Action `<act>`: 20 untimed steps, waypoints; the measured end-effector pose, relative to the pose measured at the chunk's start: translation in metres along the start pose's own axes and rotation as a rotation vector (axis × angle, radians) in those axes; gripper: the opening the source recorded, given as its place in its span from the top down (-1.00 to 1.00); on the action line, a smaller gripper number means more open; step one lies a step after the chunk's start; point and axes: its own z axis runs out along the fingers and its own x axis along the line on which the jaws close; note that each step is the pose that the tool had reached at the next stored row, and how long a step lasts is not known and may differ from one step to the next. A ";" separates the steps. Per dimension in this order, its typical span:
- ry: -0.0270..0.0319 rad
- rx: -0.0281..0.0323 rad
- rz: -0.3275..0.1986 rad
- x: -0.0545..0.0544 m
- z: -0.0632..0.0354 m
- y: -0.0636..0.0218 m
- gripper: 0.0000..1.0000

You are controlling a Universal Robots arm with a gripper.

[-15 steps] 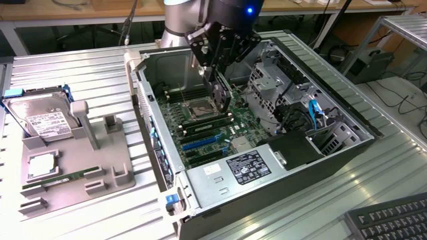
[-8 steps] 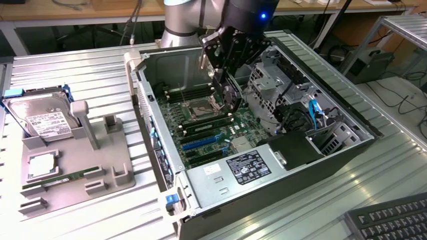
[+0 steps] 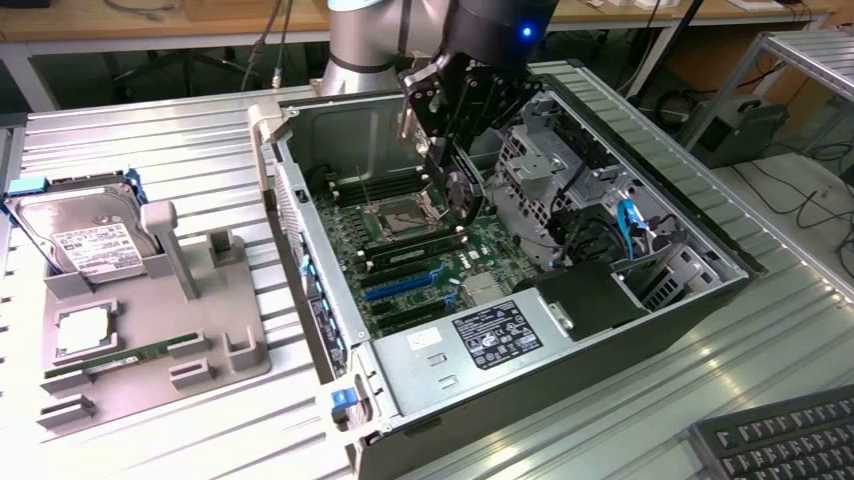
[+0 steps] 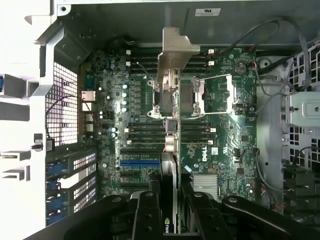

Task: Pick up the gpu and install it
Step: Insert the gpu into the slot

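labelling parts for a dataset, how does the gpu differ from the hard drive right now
Place: the gpu hangs over the motherboard inside the open computer case; the hard drive sits outside, on the gray holder. State: the gripper clamps the gpu; the hard drive lies untouched. Shape: the gpu is a thin card with a silver bracket; the hard drive is a boxy silver block with a white label. Neither is installed.

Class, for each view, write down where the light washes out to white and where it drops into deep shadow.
Exterior view: even room light, pale sheen on the ribbed table, shade inside the computer case, a blue lamp glowing on the arm. Wrist view: the surroundings outside the case burn out to white, the gpu glints at its silver bracket, the gripper is near-black.
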 end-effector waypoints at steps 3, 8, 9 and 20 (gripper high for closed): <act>-0.0004 0.0011 -0.064 0.000 0.0000 0.0000 0.47; 0.0077 0.0037 -0.160 0.000 0.0012 0.0000 0.47; 0.0093 0.0043 -0.178 0.000 0.0017 -0.0001 0.47; 0.0283 0.0105 -0.407 0.000 0.0130 -0.0010 0.47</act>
